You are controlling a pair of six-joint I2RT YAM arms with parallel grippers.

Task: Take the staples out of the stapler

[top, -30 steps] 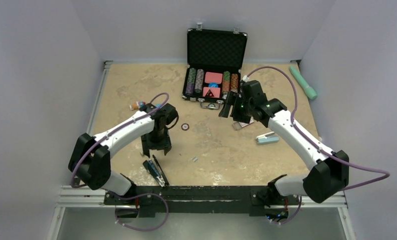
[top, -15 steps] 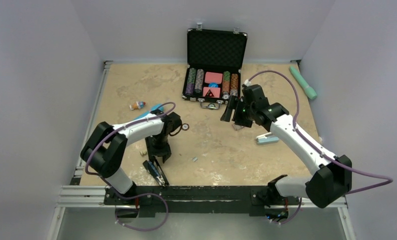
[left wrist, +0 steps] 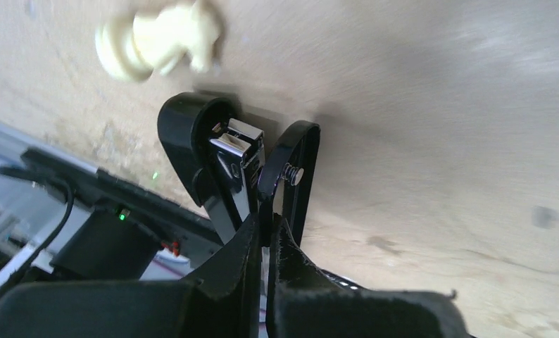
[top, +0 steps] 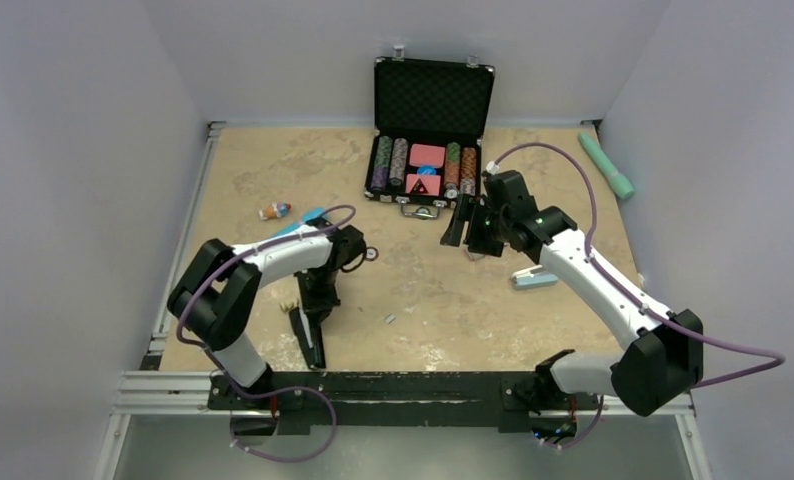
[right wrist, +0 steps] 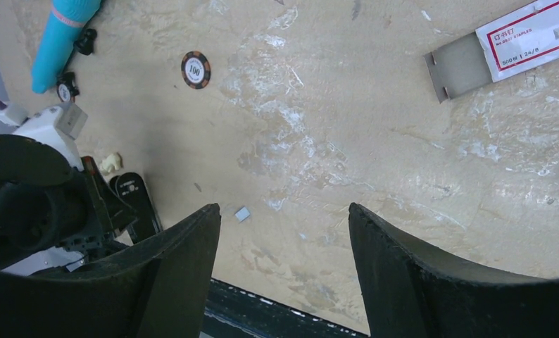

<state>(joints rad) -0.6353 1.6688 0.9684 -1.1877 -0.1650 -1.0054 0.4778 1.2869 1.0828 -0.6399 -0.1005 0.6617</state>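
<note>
The left gripper (left wrist: 265,229) is seen with its fingers pressed almost together, and a thin black edge of the opened black plastic stapler (left wrist: 185,134) runs down into the slit between them, so the stapler is pinched there. Its chrome magazine (left wrist: 238,141) is exposed between the two black halves. A small cream-coloured lump (left wrist: 157,42) lies just beyond the stapler on the mottled tan table (top: 273,160).

The right gripper (right wrist: 284,211) is held high with its jaws spread wide and nothing between them. Below it, the staples (right wrist: 242,214) – a tiny grey metallic strip – lie loose on the table, to the right of the black stapler and apart from both grippers.

Farther out, a round black-and-orange poker chip (right wrist: 196,70) is seen beside the left arm, and a white staple box with a red-edged label (right wrist: 526,35) lies with its grey inner tray (right wrist: 460,67) slid out. A pale blue stapler (top: 535,277) rests by the right arm – and an open black case of poker chips (top: 433,100) stands at the far edge.
</note>
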